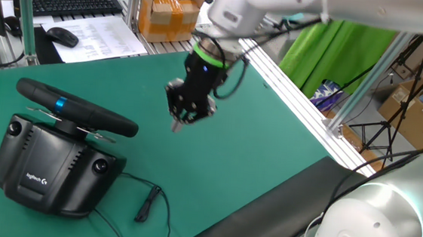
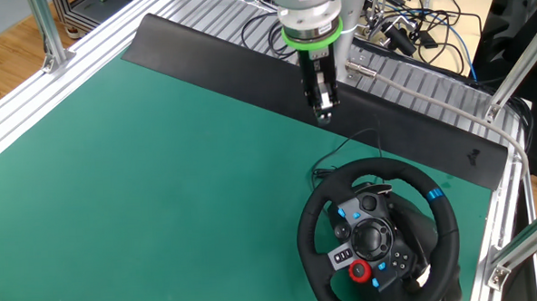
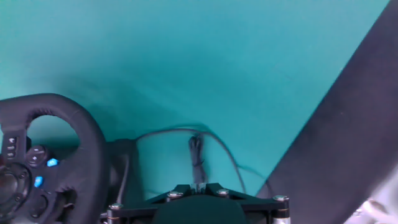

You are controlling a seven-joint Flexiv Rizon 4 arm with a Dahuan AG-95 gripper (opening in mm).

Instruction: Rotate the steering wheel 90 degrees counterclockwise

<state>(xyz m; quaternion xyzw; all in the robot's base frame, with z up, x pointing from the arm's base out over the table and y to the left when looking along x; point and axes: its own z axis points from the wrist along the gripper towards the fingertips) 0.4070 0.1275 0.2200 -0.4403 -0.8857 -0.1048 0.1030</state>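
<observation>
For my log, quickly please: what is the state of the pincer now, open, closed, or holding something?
Pincer: holds nothing, hangs above the green mat, apart from the steering wheel; closed.

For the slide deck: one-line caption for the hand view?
Tool above the green mat, steering wheel at lower left, cable below.

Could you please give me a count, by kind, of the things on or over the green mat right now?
Steering wheel: 1
Wheel base: 1
Loose cable: 1
Gripper, hanging over the mat: 1
Total: 4
</observation>
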